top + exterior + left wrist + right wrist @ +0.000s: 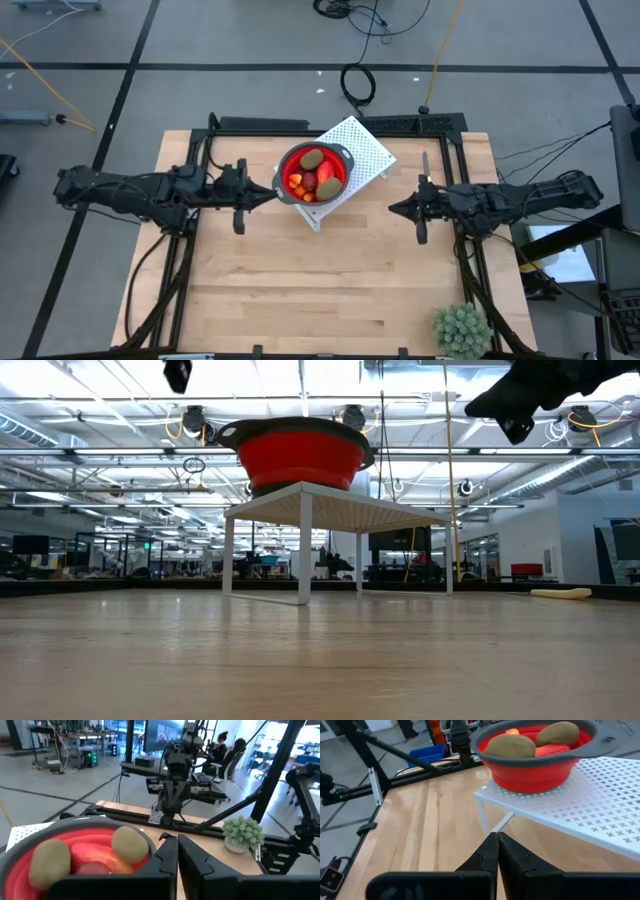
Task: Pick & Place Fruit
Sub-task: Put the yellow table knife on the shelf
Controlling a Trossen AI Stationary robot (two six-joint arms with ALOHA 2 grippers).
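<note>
The fruit (315, 175) lies in a round red bowl with grey rim (345, 160) that stands on a white perforated stand (372, 150) at the table's far middle. Two brown-green ovals (129, 845), a dark red ball and orange bits show in the bowl (535, 770). My left gripper (270, 197) hovers just left of the bowl, shut and empty. My right gripper (393, 208) hovers right of the stand, shut and empty. In the low view the bowl (300, 455) sits on top of the stand (340, 505), with both arms above.
A spiky green plant (461, 330) stands at the table's near right corner. Bare wooden table (320, 280) spreads across the near half. Black frame rails run along the far edge and the sides. People sit at desks in the room beyond.
</note>
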